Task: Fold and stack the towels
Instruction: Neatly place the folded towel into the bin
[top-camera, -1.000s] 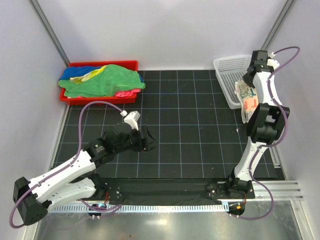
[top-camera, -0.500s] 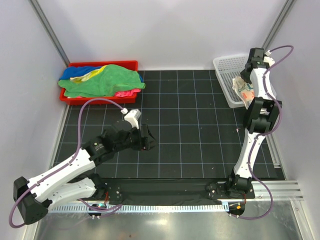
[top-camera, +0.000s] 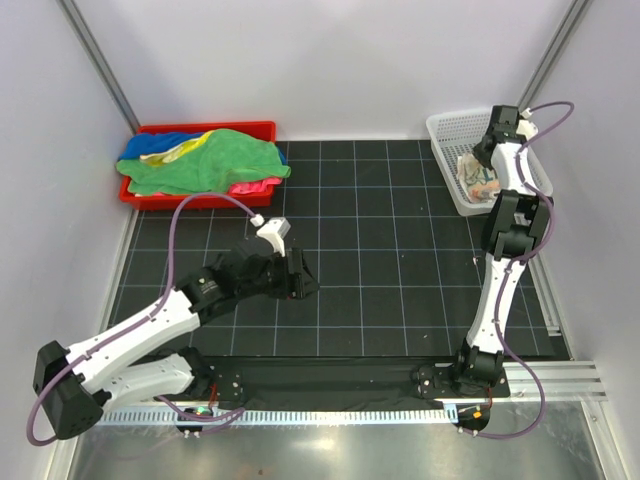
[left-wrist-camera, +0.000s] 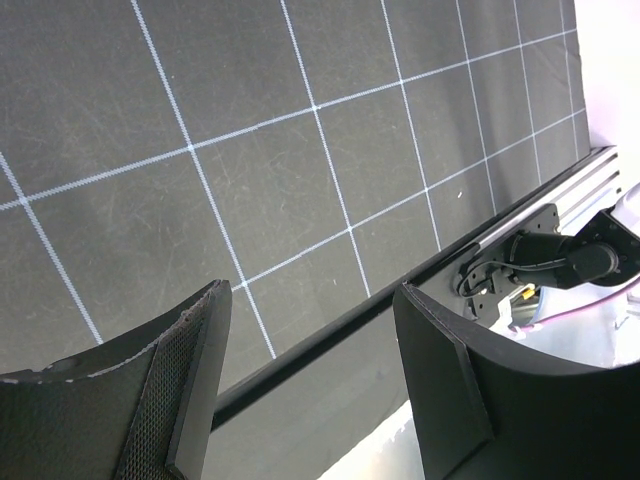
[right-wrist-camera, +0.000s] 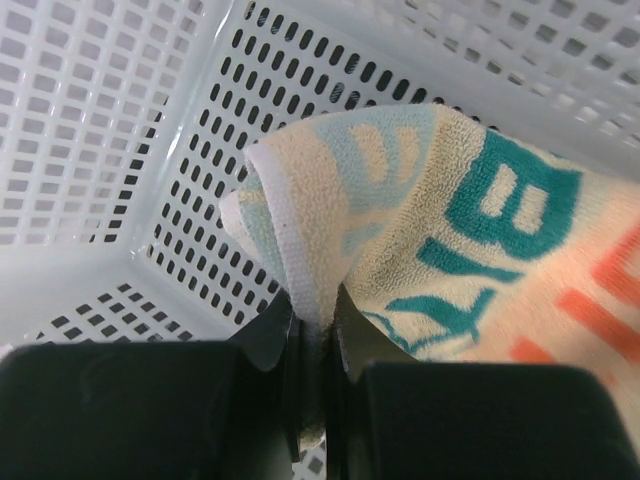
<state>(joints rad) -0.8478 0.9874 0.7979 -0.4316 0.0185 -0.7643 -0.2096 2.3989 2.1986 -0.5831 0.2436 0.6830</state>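
Observation:
A cream towel with teal and orange letters (right-wrist-camera: 470, 230) hangs folded inside the white mesh basket (right-wrist-camera: 150, 120), and my right gripper (right-wrist-camera: 315, 310) is shut on its folded edge. From above, that towel (top-camera: 476, 178) shows in the basket (top-camera: 447, 130) at the back right, under my right gripper (top-camera: 487, 160). A heap of green, blue, yellow and pink towels (top-camera: 205, 162) fills the red tray (top-camera: 262, 129) at the back left. My left gripper (top-camera: 300, 278) hovers low over the dark mat, left of centre, open and empty, as the left wrist view shows (left-wrist-camera: 310, 330).
The black gridded mat (top-camera: 380, 260) covers the table. Its front edge and a metal rail (left-wrist-camera: 540, 210) appear in the left wrist view, with the right arm's base (top-camera: 470, 372) beside them. Grey walls close in the back and sides.
My right gripper has carried the lettered towel from in front of the basket down and back into it. The left arm has shifted slightly right and forward, jaws still open.

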